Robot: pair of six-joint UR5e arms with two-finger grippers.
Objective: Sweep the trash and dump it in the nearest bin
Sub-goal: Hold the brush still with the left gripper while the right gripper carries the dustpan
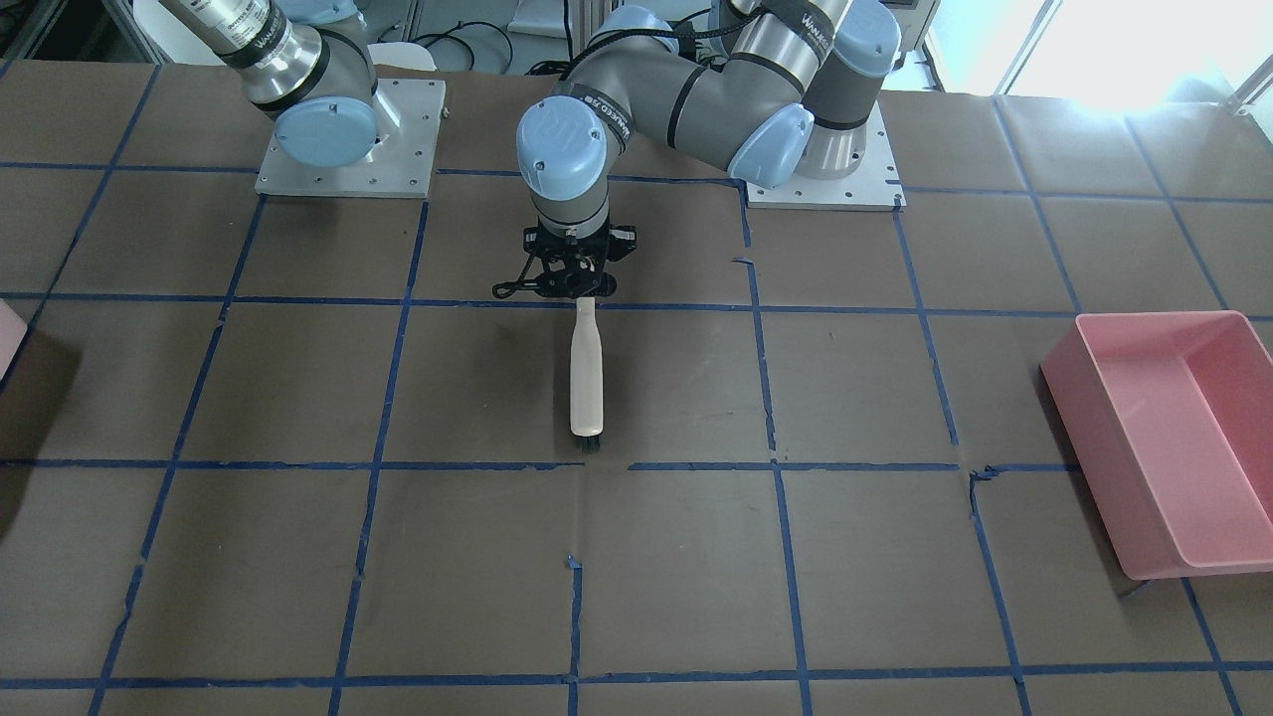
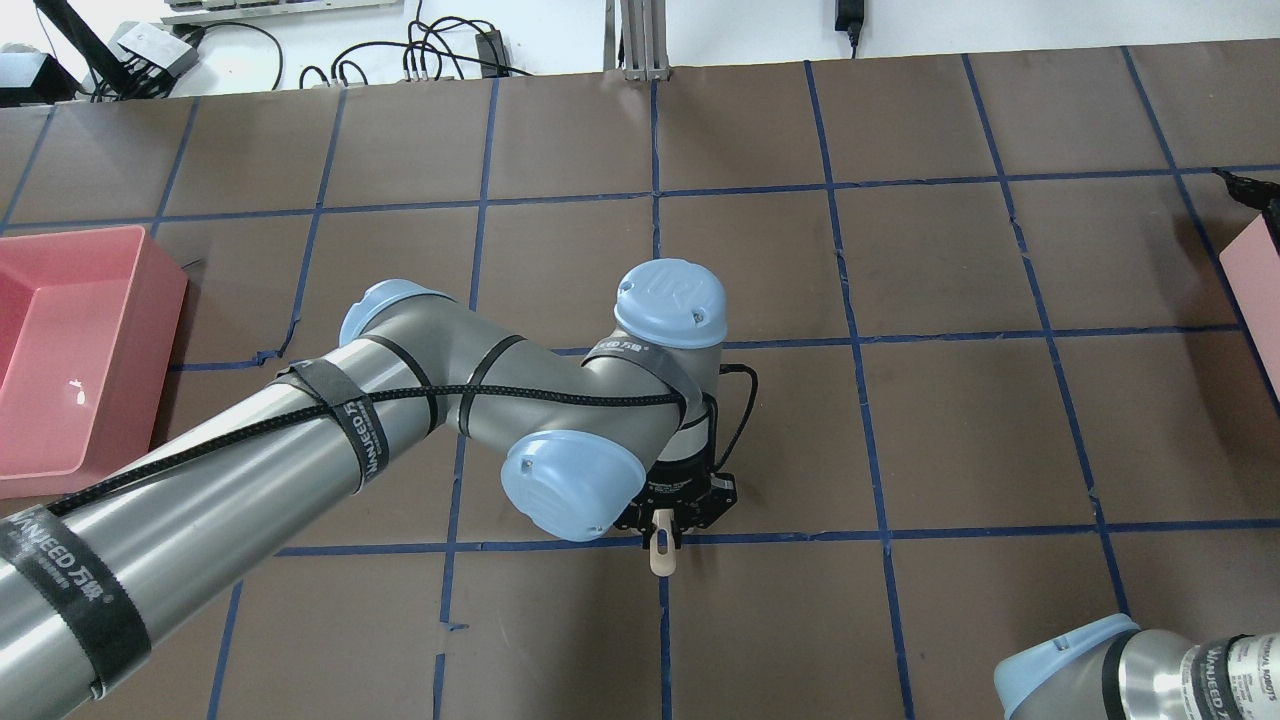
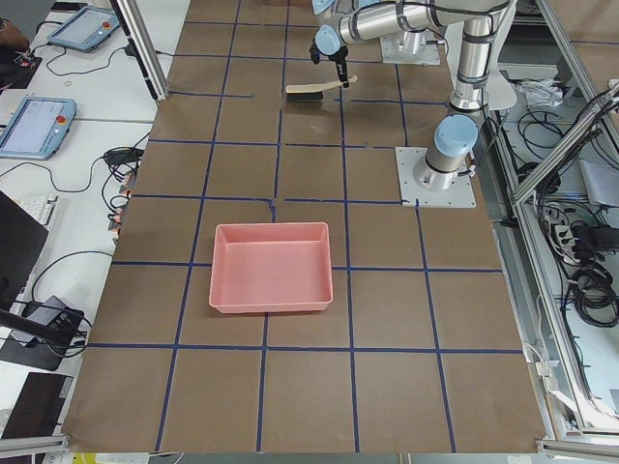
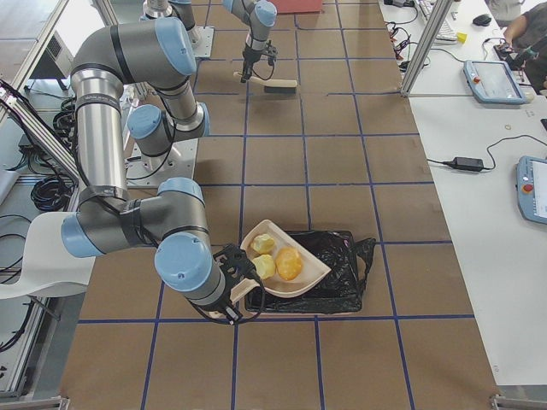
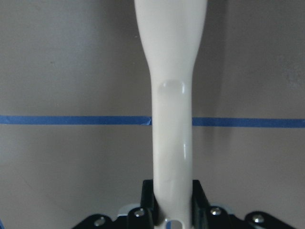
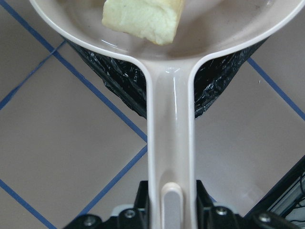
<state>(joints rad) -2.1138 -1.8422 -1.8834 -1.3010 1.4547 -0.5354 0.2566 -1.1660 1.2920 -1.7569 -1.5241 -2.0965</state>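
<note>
Right hand (image 4: 238, 266), dustpan (image 4: 314, 275) over black bag (image 4: 346, 260)

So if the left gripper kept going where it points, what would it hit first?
Probably the table: the left gripper points down at it, shut on the brush, which seems to rest there.

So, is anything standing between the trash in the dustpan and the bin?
Nothing visible does. The right end effector holds the dustpan directly over the bin and its black-lined opening. The trash lies in the pan, and only the pan itself separates them.
</note>
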